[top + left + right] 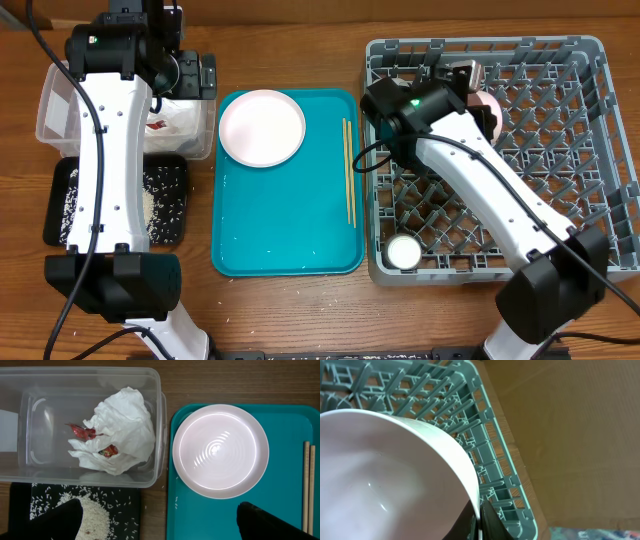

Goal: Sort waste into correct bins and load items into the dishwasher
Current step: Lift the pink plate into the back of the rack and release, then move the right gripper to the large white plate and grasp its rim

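Observation:
My left gripper is open and empty, above the gap between the black tray and the teal tray; in the overhead view it is over the clear tub. The tub holds the crumpled napkin and red wrapper scraps. Rice lies in the black tray. My right gripper is shut on the rim of a pale pink bowl, held tilted over the back of the grey dish rack. It also shows in the overhead view.
A white plate and a pair of chopsticks lie on the teal tray. A small white cup stands in the rack's front left corner. A few rice grains lie on the teal tray.

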